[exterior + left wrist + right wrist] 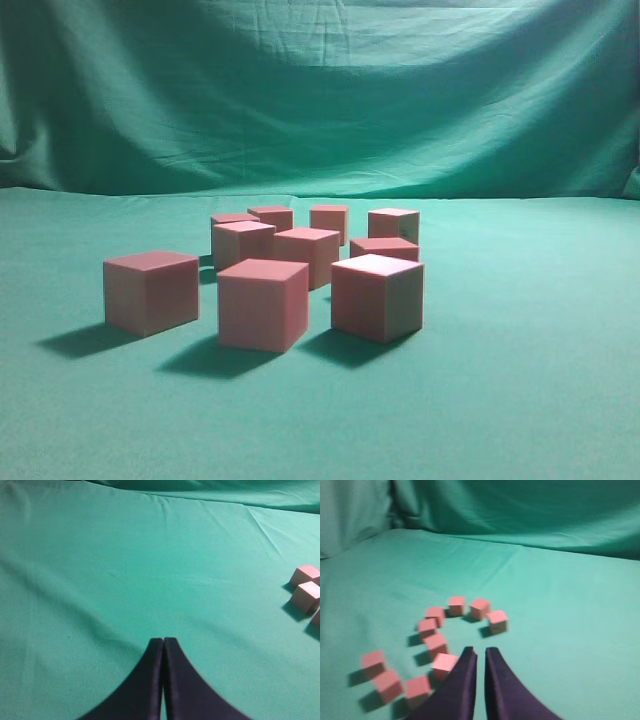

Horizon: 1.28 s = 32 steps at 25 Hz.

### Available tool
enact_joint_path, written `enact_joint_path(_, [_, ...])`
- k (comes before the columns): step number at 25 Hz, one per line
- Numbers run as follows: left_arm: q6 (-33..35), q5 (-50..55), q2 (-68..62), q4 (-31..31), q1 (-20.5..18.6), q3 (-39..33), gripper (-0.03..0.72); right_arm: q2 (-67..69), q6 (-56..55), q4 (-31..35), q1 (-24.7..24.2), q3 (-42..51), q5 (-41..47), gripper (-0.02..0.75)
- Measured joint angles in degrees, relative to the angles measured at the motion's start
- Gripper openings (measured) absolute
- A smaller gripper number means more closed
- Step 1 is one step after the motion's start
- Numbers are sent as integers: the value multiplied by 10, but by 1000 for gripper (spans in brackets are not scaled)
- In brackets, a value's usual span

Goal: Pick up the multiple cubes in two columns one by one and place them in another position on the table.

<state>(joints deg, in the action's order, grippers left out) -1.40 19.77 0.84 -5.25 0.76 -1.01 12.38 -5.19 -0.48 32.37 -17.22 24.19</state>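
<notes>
Several pinkish-red cubes stand grouped on the teal table [530, 390]. Three are in front: left [151, 290], middle [262, 303] and right [378, 296], with the others behind [307, 254]. No gripper shows in the exterior view. In the left wrist view my left gripper [163, 640] is shut and empty over bare cloth, and cubes [305, 596] lie far to its right. In the right wrist view my right gripper [480, 652] is empty, its fingers a narrow gap apart, above the table beside the cubes. The nearest cube [444, 665] is just left of its left finger.
A draped green cloth backdrop [320, 90] rises behind the table. Bare cloth lies to the right of the cubes [530, 300] and in front of them. The right wrist view is blurred.
</notes>
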Motion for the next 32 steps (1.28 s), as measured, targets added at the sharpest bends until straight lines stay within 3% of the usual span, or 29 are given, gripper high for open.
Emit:
enact_joint_path(11, [0,0,0,0,0,0,0,-127,0,0,-182,178,-26,59])
enact_joint_path(24, [0,0,0,0,0,0,0,-131,12,0,-277,188,-23,59])
enact_joint_path(32, [0,0,0,0,0,0,0,-131,12,0,-282,188,-18,59])
